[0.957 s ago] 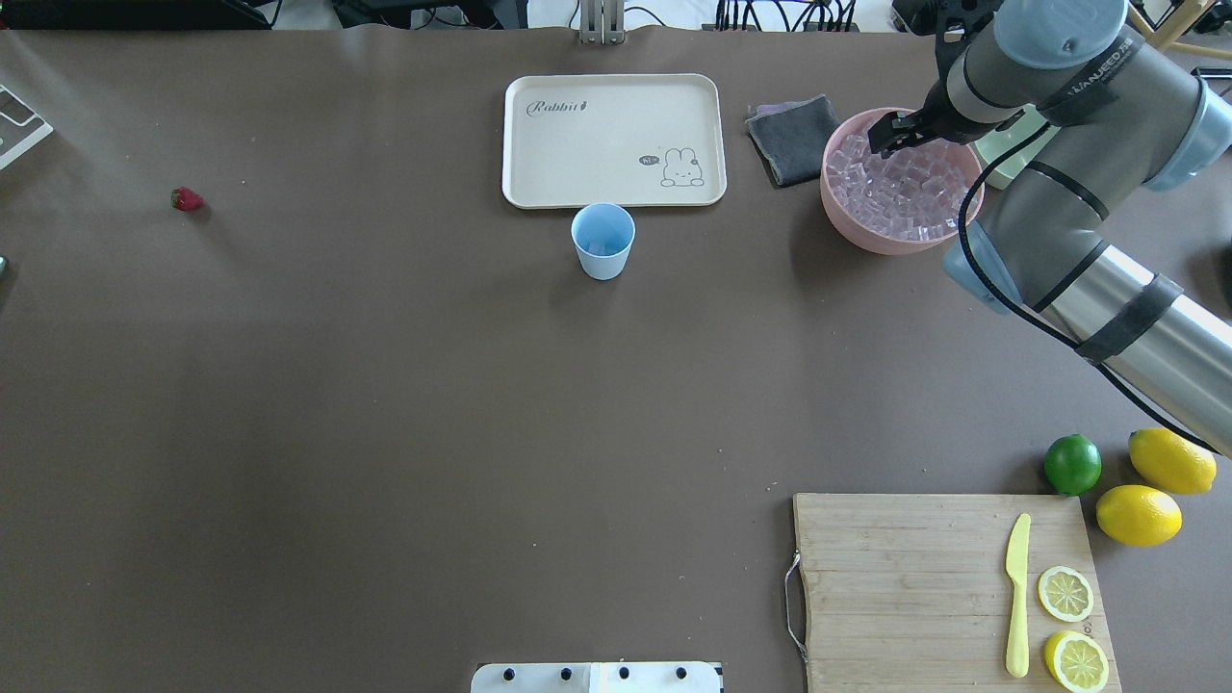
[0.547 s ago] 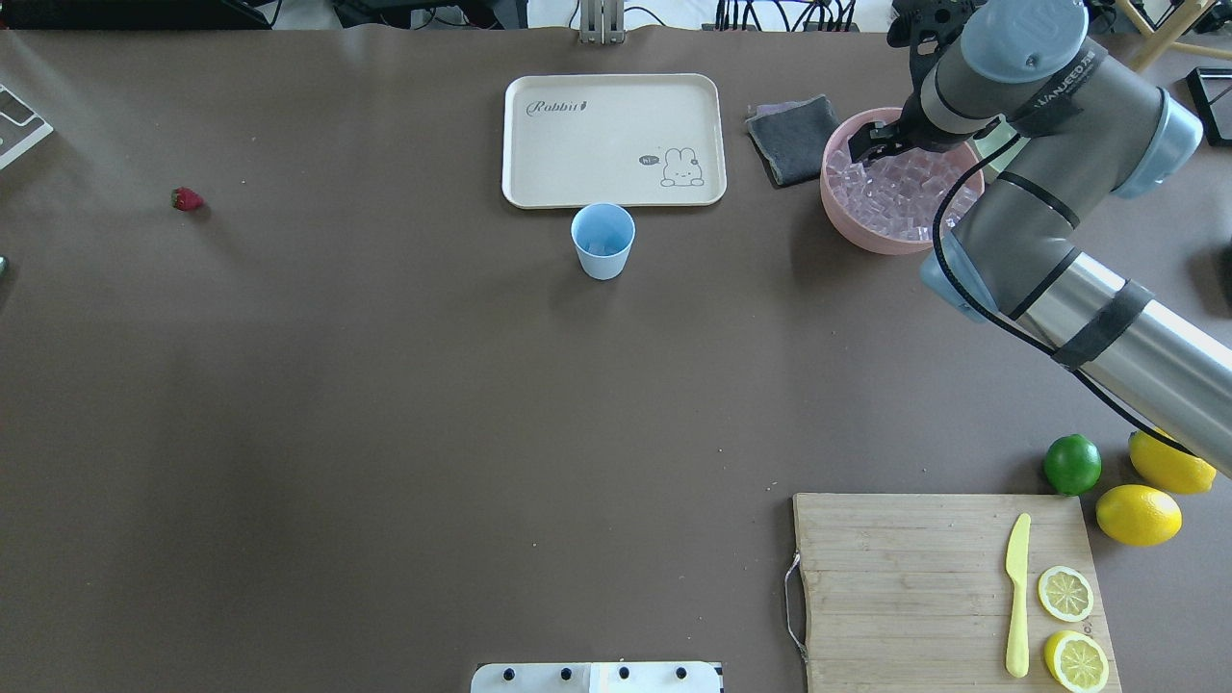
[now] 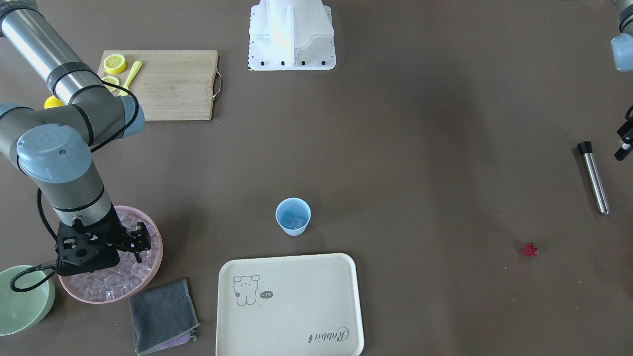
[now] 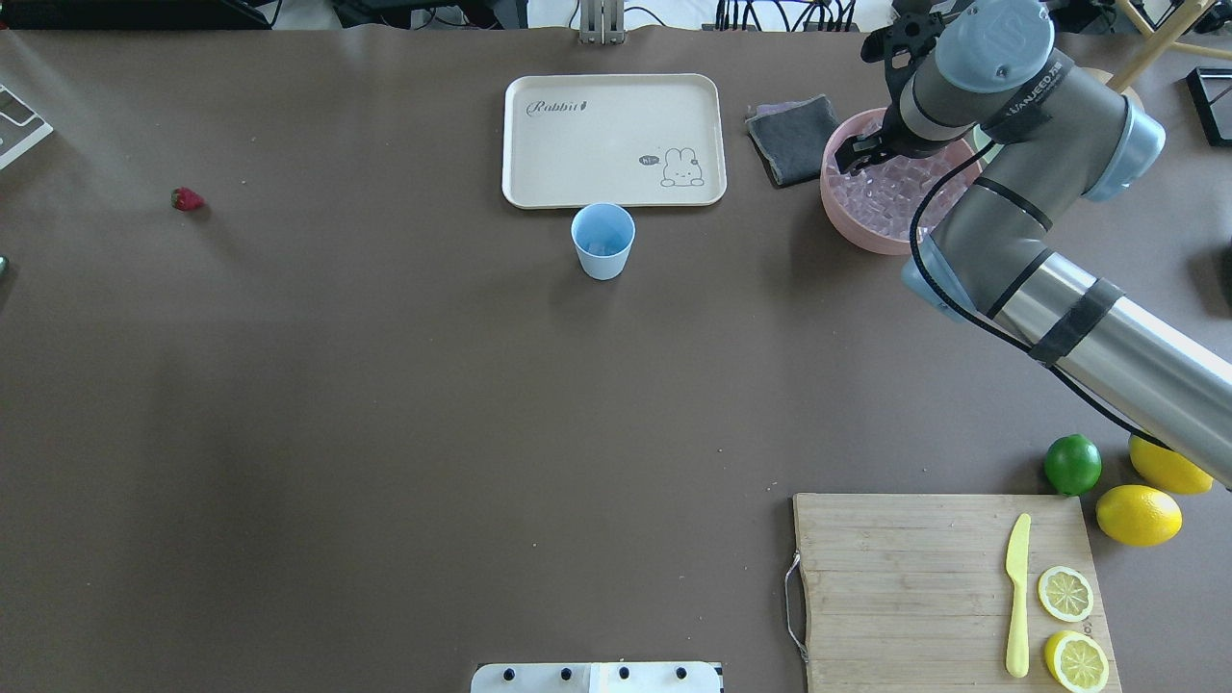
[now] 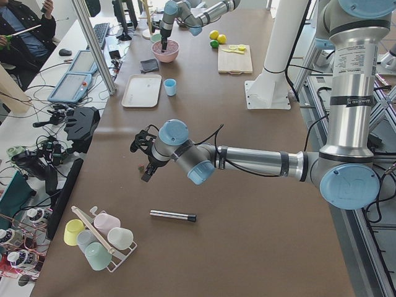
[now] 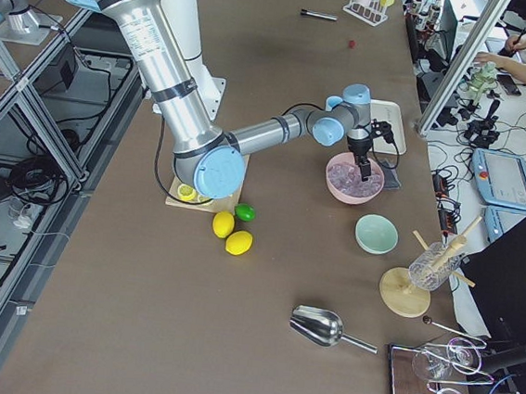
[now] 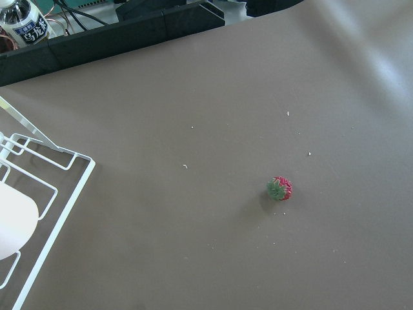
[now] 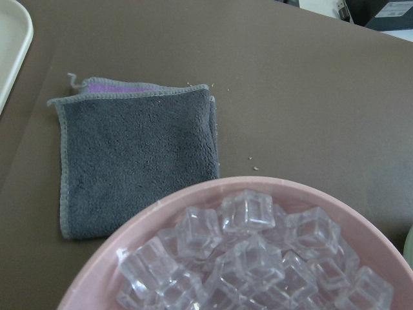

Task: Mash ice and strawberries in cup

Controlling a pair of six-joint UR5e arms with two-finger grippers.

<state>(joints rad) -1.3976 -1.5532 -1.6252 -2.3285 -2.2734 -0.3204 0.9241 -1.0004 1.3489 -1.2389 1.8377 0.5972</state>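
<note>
The light-blue cup stands upright mid-table by the tray's near edge, with a few ice cubes in it. More ice fills the pink bowl. My right gripper hangs over the bowl's left part, above the cubes, and its jaws look open and empty. The wrist view shows the ice and no fingers. The strawberry lies alone at the far left and shows in the left wrist view. My left gripper hovers near it; it is open.
A cream tray lies behind the cup and a grey cloth lies left of the pink bowl. A steel muddler lies near the left arm. A cutting board holds a knife and lemon slices, beside a lime and lemons. A green bowl stands beyond the pink bowl.
My right gripper has moved left across the pink bowl, from near its middle to its left part. The cup and the strawberry have not moved.
</note>
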